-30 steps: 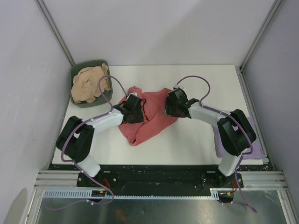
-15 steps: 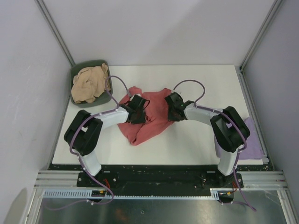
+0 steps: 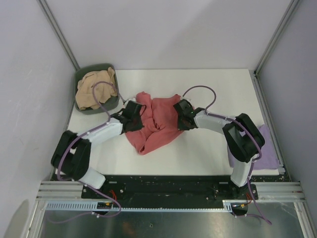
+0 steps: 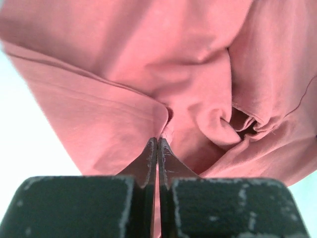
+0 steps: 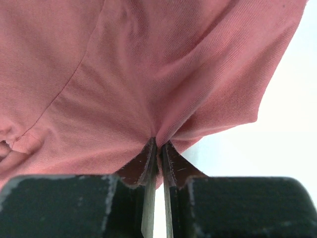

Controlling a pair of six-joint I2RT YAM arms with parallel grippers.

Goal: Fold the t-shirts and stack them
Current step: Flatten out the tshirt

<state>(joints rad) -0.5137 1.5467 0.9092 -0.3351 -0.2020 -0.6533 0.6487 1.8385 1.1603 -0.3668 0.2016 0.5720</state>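
A salmon-red t-shirt lies crumpled in the middle of the white table. My left gripper is at its left side, shut and empty above the red cloth. At the shirt's right edge my right gripper pinches the fabric between its shut fingers. A tan-beige t-shirt sits bunched in the dark green bin at the back left. A pale lavender t-shirt lies flat at the table's right edge, partly hidden behind the right arm.
Metal frame posts rise at the back corners. The table's front edge meets a black rail with the arm bases. Bare white tabletop shows in front of the red shirt.
Only the right gripper has closed on the red shirt. The left arm has swung left. The right gripper has stayed at the right edge.
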